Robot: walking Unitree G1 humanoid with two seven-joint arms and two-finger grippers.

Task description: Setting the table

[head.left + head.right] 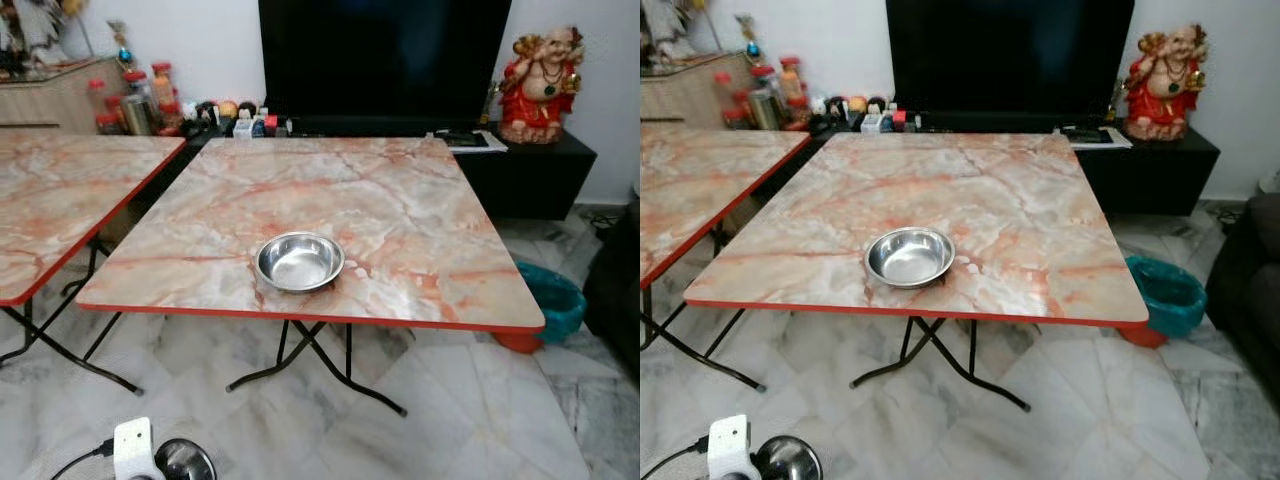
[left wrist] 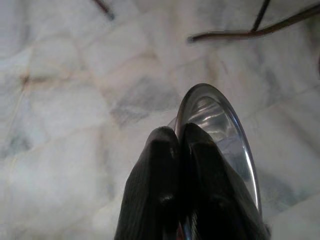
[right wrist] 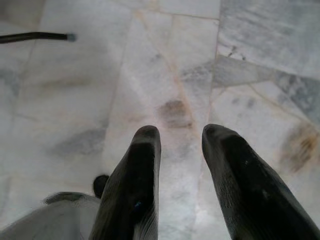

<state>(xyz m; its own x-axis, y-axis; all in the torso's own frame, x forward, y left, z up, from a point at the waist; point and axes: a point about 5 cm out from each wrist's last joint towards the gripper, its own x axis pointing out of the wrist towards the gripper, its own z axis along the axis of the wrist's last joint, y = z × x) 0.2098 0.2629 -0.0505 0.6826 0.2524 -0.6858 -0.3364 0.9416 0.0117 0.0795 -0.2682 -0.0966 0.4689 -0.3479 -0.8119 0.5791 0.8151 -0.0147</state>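
One steel bowl point(image 1: 299, 261) already sits on the marble-topped table point(image 1: 400, 210), toward six o'clock by its near edge. The left gripper point(image 2: 179, 134) pinches a second bowl point(image 2: 225, 135) by its rim, low over the floor — carried edge-on, probably bound for the table. The right gripper point(image 3: 181, 137) hangs parted, empty.

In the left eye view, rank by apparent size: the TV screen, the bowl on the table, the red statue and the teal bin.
1. TV screen, by far the largest.
2. Red statue.
3. Bowl on the table and teal bin: they look alike, and the table edge hides part of the bin, so unranked.
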